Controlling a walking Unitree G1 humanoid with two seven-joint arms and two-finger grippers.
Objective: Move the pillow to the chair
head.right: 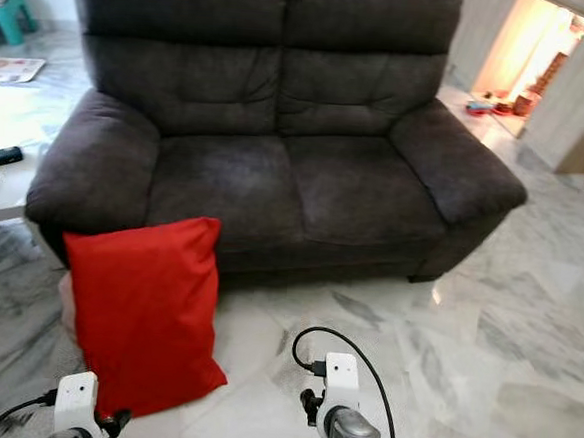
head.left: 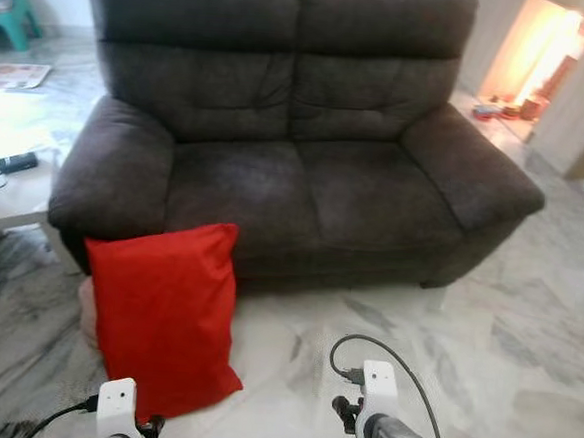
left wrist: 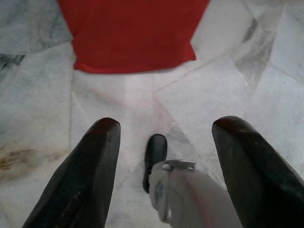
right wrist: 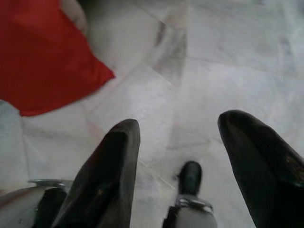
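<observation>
Red pillow [head.left: 165,315] stands on the marble floor [head.left: 525,326], leaning against the sofa [head.left: 298,129] front by its left armrest. Left gripper [left wrist: 164,156] and right gripper [right wrist: 199,156] both hang low with fingers spread, holding nothing, short of the pillow. Best approach: step closer, bracket the pillow's two side edges, squeeze evenly before lifting.

floor [head.left: 385,316] open; sofa [head.left: 298,129] blocks behind.

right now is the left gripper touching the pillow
Apart. The left wrist view shows bare marble floor between the open left gripper and the red pillow's lower edge.
</observation>
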